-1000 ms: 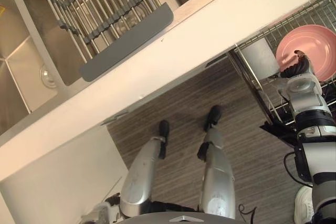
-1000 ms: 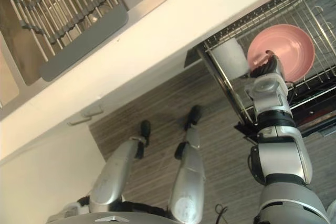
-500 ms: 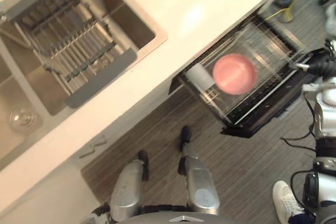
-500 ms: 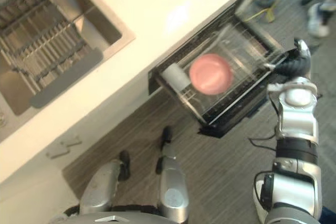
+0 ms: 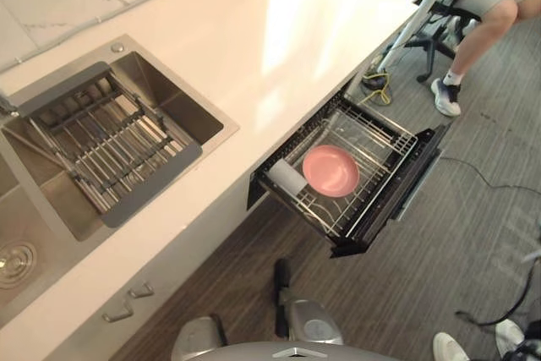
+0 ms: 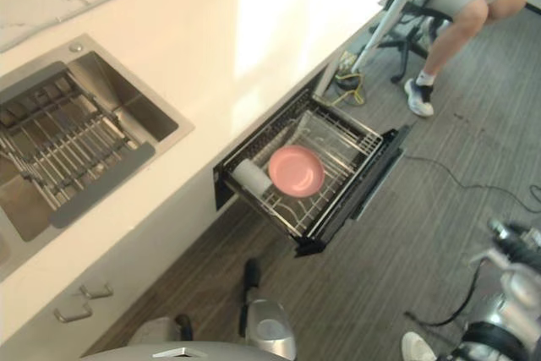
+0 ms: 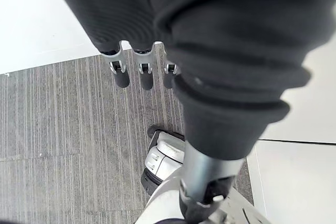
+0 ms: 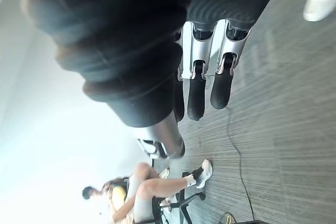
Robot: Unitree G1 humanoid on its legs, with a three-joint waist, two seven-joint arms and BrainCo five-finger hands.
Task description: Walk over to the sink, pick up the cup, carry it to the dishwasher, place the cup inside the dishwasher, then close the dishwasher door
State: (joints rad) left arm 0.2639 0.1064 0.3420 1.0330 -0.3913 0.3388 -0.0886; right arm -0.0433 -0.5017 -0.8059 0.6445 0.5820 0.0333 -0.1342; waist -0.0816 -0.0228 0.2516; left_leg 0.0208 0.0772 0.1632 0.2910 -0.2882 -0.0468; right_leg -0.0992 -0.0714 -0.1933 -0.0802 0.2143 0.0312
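Pulling your right arm off the rack already?

Yes. A second ago my right hand was against the pink round bowl in the dishwasher's wire rack. Now it hangs at the lower right of the frame, well apart from it, fingers straight and holding nothing. My head has lifted too, so the whole scene has shifted, not the things.

And the cup?

The white cylindrical cup sits in the rack, just beside the bowl, on its left. My left hand is slack and empty over the floor.

So what's left?

Placing looks done, I judge. The dark dishwasher door stands open at centre right, so shutting it remains. The steel sink at upper left no longer matters.
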